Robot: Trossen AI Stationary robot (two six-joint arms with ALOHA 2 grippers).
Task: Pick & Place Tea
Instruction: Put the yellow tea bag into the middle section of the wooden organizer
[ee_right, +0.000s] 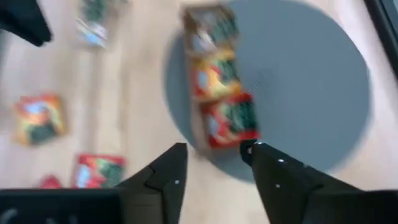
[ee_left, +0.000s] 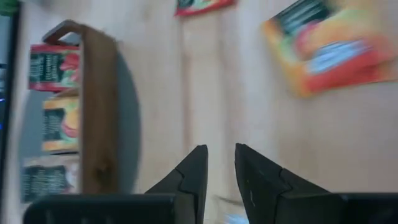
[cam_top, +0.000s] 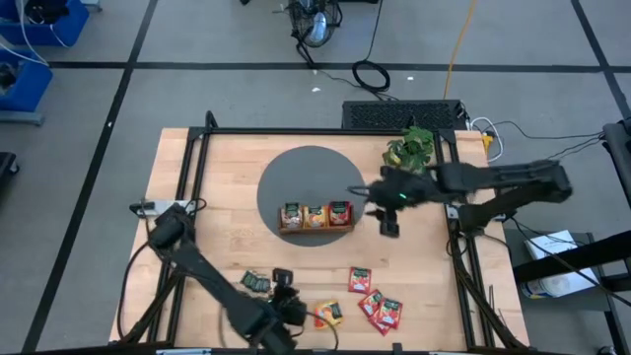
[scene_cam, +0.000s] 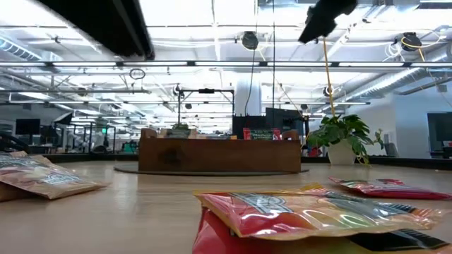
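L gripper (cam_top: 287,308) low at near table edge, arm folded, fingers narrowly apart, empty, among loose tea sachets (cam_top: 376,304). R gripper (cam_top: 388,223) farther off, arm stretched across, fingers apart, empty, just beside wooden tray (cam_top: 315,229) w/ three sachets on grey mat (cam_top: 308,170).

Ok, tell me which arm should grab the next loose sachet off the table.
Left, probably. The left gripper hangs open at the table's near edge, right beside the orange-yellow sachet and the dark green sachets. The right gripper is empty beside the wooden tray, farther from the loose sachets.
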